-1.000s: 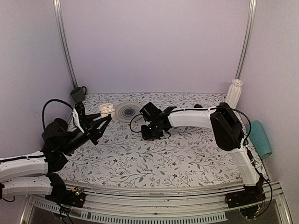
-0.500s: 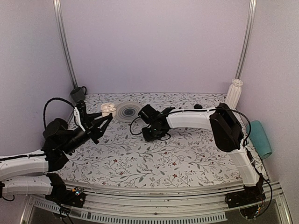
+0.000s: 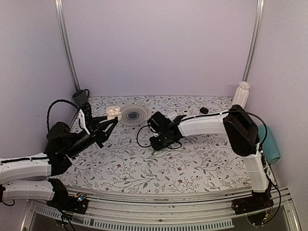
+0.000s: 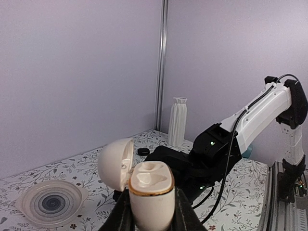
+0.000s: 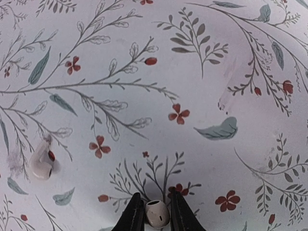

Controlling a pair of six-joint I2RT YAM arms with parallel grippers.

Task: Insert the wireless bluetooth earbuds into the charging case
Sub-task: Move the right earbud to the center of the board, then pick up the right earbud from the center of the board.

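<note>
Near the middle of the counter point(image 3: 192, 159), my right end effector point(image 5: 153, 215) pinched one earbud point(image 5: 157, 211) while my left end effector point(image 4: 153, 217) gripped the charging case point(image 4: 149, 185), lid open to receive it.

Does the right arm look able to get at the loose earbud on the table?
Likely yes: the loose earbud lies close by, nothing between. But the right end effector is shut on a second earbud.

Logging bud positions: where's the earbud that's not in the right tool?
Right wrist view, lower left: the loose earbud lies on the floral tablecloth, apart from the right tool, which is shut on the other earbud.
</note>
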